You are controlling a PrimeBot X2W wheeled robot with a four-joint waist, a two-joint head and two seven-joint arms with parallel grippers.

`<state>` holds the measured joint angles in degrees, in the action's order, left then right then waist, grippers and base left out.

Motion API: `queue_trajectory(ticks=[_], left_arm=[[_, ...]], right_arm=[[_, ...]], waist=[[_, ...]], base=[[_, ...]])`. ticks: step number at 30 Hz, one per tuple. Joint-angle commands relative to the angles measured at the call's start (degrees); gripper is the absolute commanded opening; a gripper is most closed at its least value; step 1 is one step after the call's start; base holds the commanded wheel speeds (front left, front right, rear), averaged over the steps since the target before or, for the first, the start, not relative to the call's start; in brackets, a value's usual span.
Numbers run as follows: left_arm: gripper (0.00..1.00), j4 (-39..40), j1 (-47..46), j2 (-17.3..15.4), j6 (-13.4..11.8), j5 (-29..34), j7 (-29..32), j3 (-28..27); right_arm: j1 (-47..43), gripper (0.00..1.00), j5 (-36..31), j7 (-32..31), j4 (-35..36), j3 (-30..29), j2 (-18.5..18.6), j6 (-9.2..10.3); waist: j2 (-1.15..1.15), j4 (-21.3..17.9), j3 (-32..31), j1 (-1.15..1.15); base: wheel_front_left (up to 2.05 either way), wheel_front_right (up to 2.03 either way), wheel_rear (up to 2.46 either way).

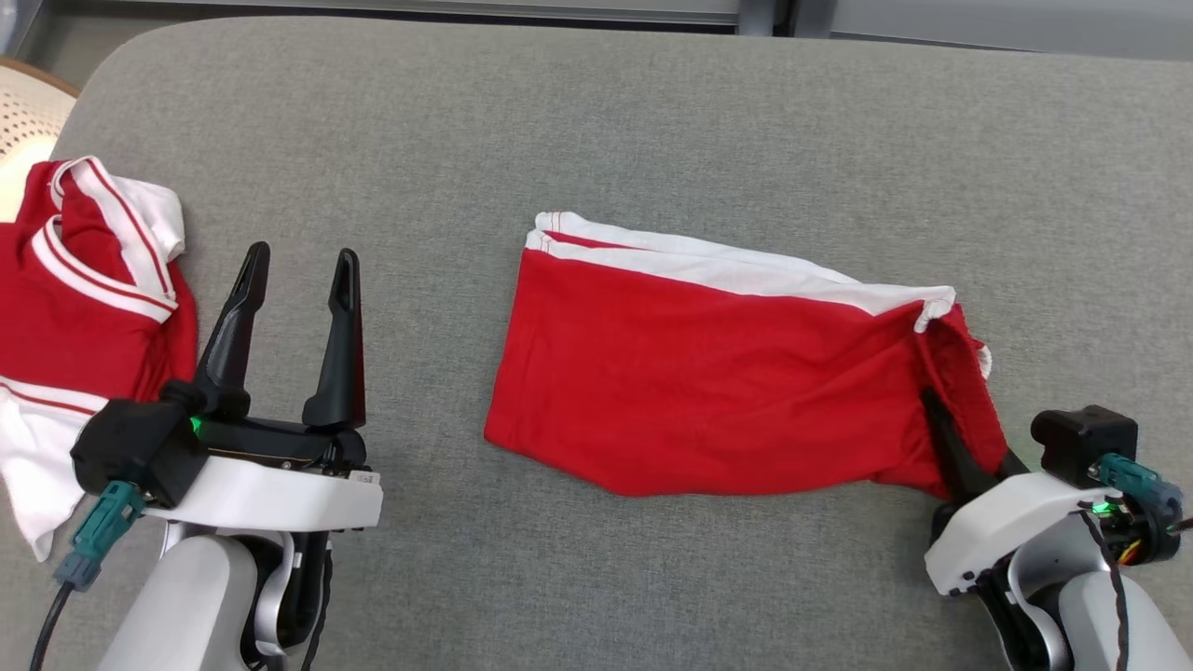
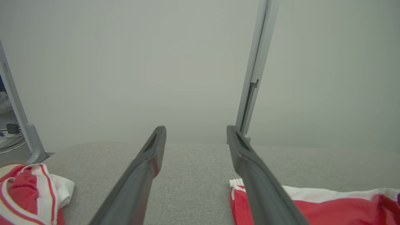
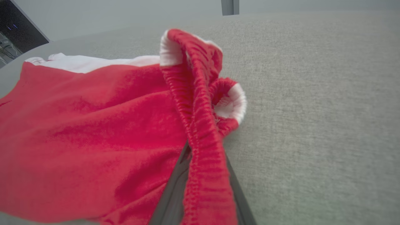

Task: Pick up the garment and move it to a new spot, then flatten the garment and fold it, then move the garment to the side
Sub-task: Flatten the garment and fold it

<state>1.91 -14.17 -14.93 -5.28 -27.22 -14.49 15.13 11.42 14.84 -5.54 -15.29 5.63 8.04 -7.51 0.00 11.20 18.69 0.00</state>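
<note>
The garment (image 1: pixel 708 382), red shorts with a white side stripe, lies spread across the middle of the grey table (image 1: pixel 596 121). My right gripper (image 1: pixel 951 438) is at the garment's right end, shut on the gathered red waistband. In the right wrist view, the elastic band (image 3: pixel 203 156) runs between the two dark fingers, and cloth covers their tips. My left gripper (image 1: pixel 303 252) stands open at the lower left, above bare table and well left of the garment. Nothing is between its fingers (image 2: pixel 147 168). The garment's left edge (image 2: pixel 328 203) shows beside the right finger.
A second red and white garment (image 1: pixel 84 308) lies bunched at the table's left edge, just left of my left gripper, and is also in the left wrist view (image 2: pixel 28 193). A pale woven object (image 1: pixel 23 112) sits off the table's far left corner. A metal post (image 2: pixel 254 68) rises behind the table.
</note>
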Motion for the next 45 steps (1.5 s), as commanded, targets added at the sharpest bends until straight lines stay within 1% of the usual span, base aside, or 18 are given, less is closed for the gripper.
queue_trajectory(ticks=[1, 7, 12, 15, 18, 21, 24, 25, 26, 28, 30, 36, 40, 41, 42, 43, 44, 45], left_arm=[[1.0, 0.1, 0.5, -0.2, -0.2, 0.3, -0.2, -0.2], [1.0, 0.5, 1.6, -0.9, -0.9, 0.2, 0.2, -0.6], [1.0, 0.8, 2.4, -1.2, -1.4, 0.0, 0.6, -0.5], [1.0, 0.8, 3.2, -1.3, -1.6, -0.1, 0.8, -0.4], [1.0, 0.9, 3.4, -1.3, -1.8, -0.1, 1.0, -0.2], [1.0, 0.7, 3.9, -1.2, -1.8, -0.1, 1.4, 0.4], [1.0, 0.7, 3.7, -1.0, -1.5, 0.1, 1.8, 1.3], [1.0, 0.7, 3.5, -0.9, -1.4, 0.2, 1.9, 1.5], [1.0, 0.5, 3.3, -0.9, -1.3, 0.2, 2.0, 1.8], [1.0, 0.5, 2.9, -0.7, -1.4, 0.5, 2.1, 2.2], [1.0, 0.4, 2.6, -0.5, -1.4, 0.5, 2.1, 2.6], [1.0, -0.3, 1.8, 0.1, -1.1, 0.3, 1.8, 3.3], [1.0, -0.9, 1.7, 0.2, -0.8, 0.2, 1.6, 3.5], [1.0, -1.0, 1.5, 0.1, -0.8, 0.2, 1.5, 3.5], [1.0, -1.2, 1.4, 0.1, -0.8, 0.2, 1.4, 3.5], [1.0, -1.2, 1.4, 0.1, -0.8, 0.2, 1.4, 3.5], [1.0, -1.5, 1.3, -0.2, -0.9, 0.7, 1.5, 3.7], [1.0, -1.6, 1.2, -0.2, -0.9, 0.9, 1.5, 3.8]], right_arm=[[-0.9, 0.0, 0.2, -0.3, 0.2, -0.1, 0.7, 0.04], [-4.7, 0.0, 1.4, -1.0, 5.7, -2.5, 3.4, 0.04], [-8.1, 0.0, 2.9, -2.7, 9.1, -5.4, 5.5, 0.03], [-9.0, 0.0, 4.5, -5.7, 10.6, -4.7, 6.4, 0.03], [-8.0, 0.0, 6.8, -9.8, 12.6, -4.4, 5.1, 0.03], [-6.6, 0.0, 11.1, -14.9, 14.7, -3.3, 1.7, 0.02], [-4.6, 0.0, 14.2, -19.3, 16.3, -1.0, -0.8, 0.02], [-3.8, 0.0, 13.5, -20.5, 16.2, 0.4, -0.8, 0.02], [-3.1, 0.0, 13.3, -21.4, 15.6, 1.9, -1.2, 0.02], [-1.2, 0.0, 14.5, -21.0, 14.3, 3.8, -2.9, 0.02], [0.7, 0.0, 14.4, -20.4, 11.3, 5.9, -3.8, 0.02], [6.0, 0.0, 18.2, -15.7, 0.2, 12.5, -5.0, 0.02], [9.5, 0.0, 20.7, -10.8, -6.0, 16.8, -5.0, 0.02], [10.4, 0.12, 20.4, -9.4, -7.3, 17.9, -5.0, 0.02], [11.0, 0.47, 20.3, -8.2, -8.7, 18.8, -5.0, 0.02], [11.0, 0.47, 20.3, -8.2, -8.7, 18.8, -5.0, 0.02], [11.6, 0.97, 20.3, -6.8, -9.9, 19.5, -5.0, 0.02], [12.3, 1.0, 20.6, -5.2, -10.8, 20.0, -5.0, 0.02]], waist=[[0.0, -0.7, -0.4, 0.0], [0.0, -3.4, -1.6, 0.0], [0.0, -4.6, -3.2, 0.0], [0.0, -5.0, -4.3, 0.0], [0.0, -5.2, -5.2, 0.0], [0.0, -4.9, -6.2, 0.0], [0.0, -3.8, -6.8, 0.0], [0.0, -3.5, -6.8, 0.0], [0.0, -3.0, -6.9, 0.0], [0.0, -1.9, -6.9, 0.0], [0.0, -0.8, -6.7, 0.0], [0.0, 2.0, -6.0, 0.0], [0.0, 2.7, -5.4, 0.0], [0.0, 2.7, -5.3, 0.0], [0.0, 2.7, -5.2, 0.0], [0.0, 2.7, -5.2, 0.0], [0.0, 2.7, -5.1, 0.0], [0.0, 2.6, -5.0, 0.0]], base=[[0.0, 0.0, 0.0], [0.0, 0.0, 0.0], [0.0, 0.0, 0.0], [0.0, 0.0, 0.0], [0.0, 0.0, 0.0], [0.0, 0.0, 0.0], [0.0, 0.0, 0.0], [0.0, 0.0, 0.0], [0.0, 0.0, 0.0], [0.0, 0.0, 0.0], [0.0, 0.0, 0.0], [0.0, 0.0, 0.0], [0.0, 0.0, 0.0], [0.0, 0.0, 0.0], [0.0, 0.0, 0.0], [0.0, 0.0, 0.0], [0.0, 0.0, 0.0], [0.0, 0.0, 0.0]])
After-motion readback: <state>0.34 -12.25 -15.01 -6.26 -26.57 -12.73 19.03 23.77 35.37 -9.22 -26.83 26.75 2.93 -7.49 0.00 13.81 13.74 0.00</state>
